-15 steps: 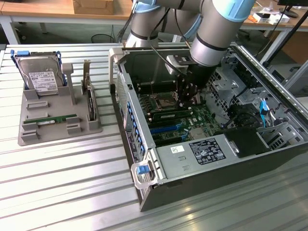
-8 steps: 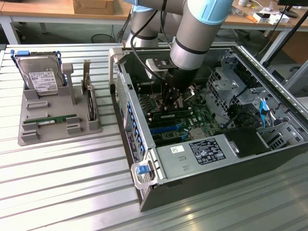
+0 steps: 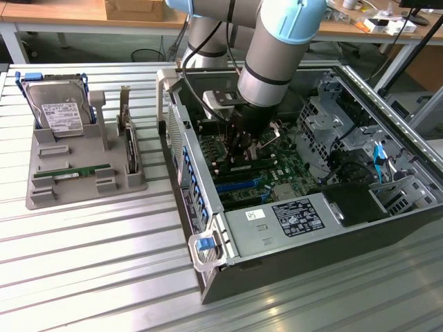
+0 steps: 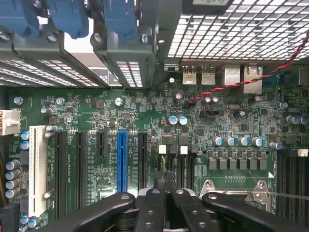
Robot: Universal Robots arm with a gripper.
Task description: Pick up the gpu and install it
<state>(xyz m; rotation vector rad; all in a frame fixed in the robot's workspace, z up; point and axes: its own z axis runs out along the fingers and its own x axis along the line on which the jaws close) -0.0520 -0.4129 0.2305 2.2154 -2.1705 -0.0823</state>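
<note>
The gpu [image 3: 73, 171], a dark card, stands on edge at the right of the grey holder tray [image 3: 79, 149] at the exterior view's left. My gripper [image 3: 242, 149] is far from it, lowered inside the open computer case [image 3: 228, 270] just above the motherboard [image 3: 280, 173]. In the wrist view the gripper [image 4: 166, 180] is shut, its dark fingertips pressed together with nothing seen between them. It hovers over the green motherboard [image 4: 203, 125], beside the blue expansion slot [image 4: 122, 162] and the black slots around it.
A silver hard drive [image 3: 61, 114] and a thin green memory module sit in the same tray. Inside the case are a metal drive cage [image 3: 325, 124], a power supply [image 3: 294, 218] and blue latches [image 3: 190, 173]. A red-black cable [image 4: 227, 87] crosses the board.
</note>
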